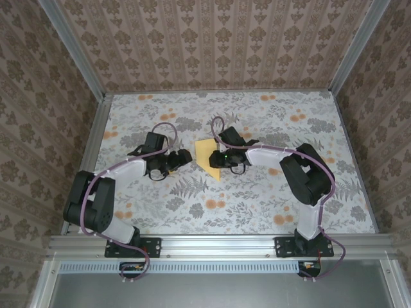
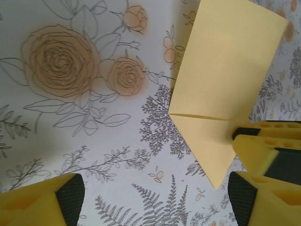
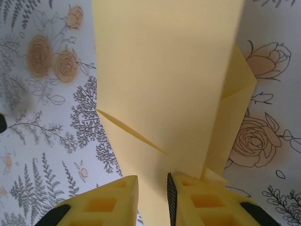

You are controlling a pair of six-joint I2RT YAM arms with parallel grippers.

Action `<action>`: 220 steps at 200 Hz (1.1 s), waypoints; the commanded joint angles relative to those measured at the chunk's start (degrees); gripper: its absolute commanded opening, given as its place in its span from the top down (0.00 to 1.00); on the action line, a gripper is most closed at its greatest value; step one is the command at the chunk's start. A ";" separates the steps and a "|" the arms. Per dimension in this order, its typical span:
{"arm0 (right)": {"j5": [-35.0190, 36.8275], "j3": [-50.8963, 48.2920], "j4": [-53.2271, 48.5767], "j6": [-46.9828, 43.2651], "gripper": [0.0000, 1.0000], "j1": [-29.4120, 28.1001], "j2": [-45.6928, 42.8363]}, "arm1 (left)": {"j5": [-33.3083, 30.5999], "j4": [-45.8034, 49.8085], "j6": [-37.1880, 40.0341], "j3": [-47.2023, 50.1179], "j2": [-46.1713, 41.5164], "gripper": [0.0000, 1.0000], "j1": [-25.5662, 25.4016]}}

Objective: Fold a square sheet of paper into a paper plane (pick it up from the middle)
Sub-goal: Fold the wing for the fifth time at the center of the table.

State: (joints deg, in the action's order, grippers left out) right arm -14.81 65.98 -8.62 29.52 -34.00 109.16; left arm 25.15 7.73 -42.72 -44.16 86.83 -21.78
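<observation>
Table (image 1: pixel 218 239) dressed edge to edge in a grey floral cloth (image 1: pixel 257 205); at the centre sits the yellow sheet of paper (image 1: pixel 204 153), creased, its point aimed toward the near edge.

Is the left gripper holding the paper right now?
No, the left gripper has its fingers wide apart, not closed on the paper.
</observation>
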 commanded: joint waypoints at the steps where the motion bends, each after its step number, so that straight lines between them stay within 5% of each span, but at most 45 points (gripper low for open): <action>1: 1.36 0.93 -1.23 -0.48 0.77 0.55 1.82 | 2.48 -2.30 -1.32 -1.88 1.68 0.22 -1.05; 80: -6.69 -5.86 8.69 4.95 0.79 4.83 2.19 | 6.66 -7.99 -3.25 -5.49 8.59 0.36 -3.99; 220: -12.26 -12.04 17.56 9.06 0.79 8.25 2.17 | 3.33 -5.46 -12.09 -12.32 18.32 0.56 -8.03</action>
State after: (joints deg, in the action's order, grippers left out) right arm -27.90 55.77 9.65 38.22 -26.26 110.63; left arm 29.32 1.28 -52.36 -54.43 103.57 -29.28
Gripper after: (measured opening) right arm 0.206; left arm 0.454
